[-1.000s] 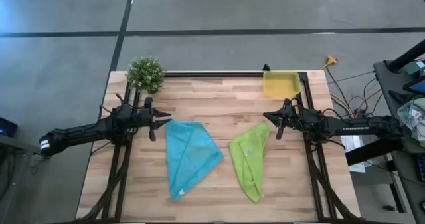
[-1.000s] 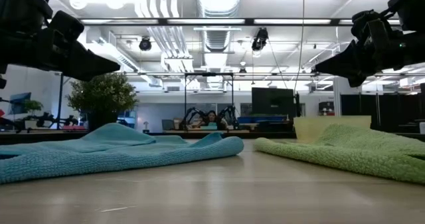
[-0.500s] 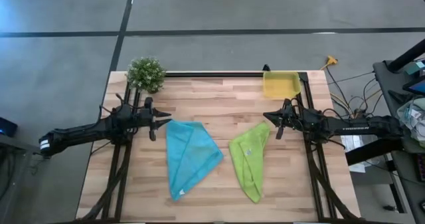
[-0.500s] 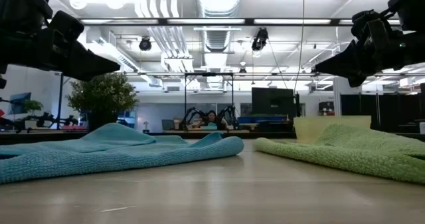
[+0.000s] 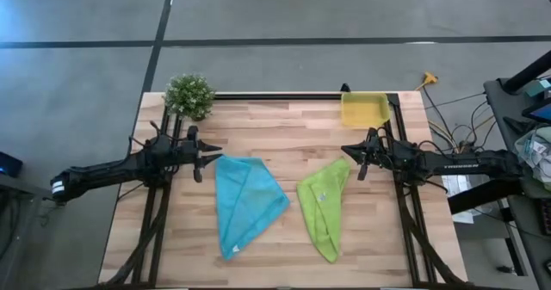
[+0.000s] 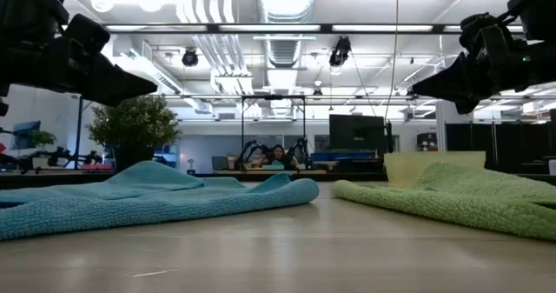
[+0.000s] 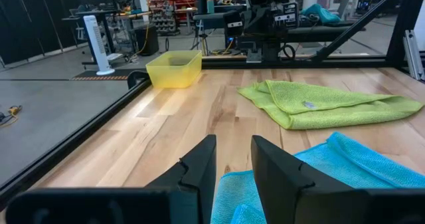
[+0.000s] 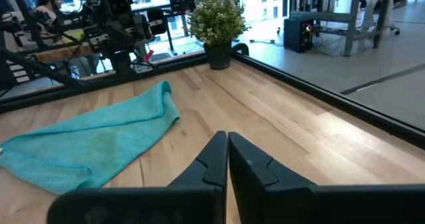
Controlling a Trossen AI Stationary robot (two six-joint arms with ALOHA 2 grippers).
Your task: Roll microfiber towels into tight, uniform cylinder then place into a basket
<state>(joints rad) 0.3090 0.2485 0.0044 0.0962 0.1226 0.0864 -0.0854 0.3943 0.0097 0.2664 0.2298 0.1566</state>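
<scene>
Hovering above table, both arms (image 5: 209, 148) (image 5: 344, 149) face inward

The wooden table (image 5: 275, 126) carries 2 flat towels, blue towel (image 5: 244, 202) left of green towel (image 5: 324, 206), a yellow basket (image 5: 363, 110) and a plant (image 5: 189, 95) at the back corners.

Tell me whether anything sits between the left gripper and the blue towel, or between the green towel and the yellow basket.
Nothing visible does. The left gripper hangs just off the blue towel's far corner, with nothing between. From the green towel to the yellow basket the tabletop is bare; only the right gripper hangs above that path.
</scene>
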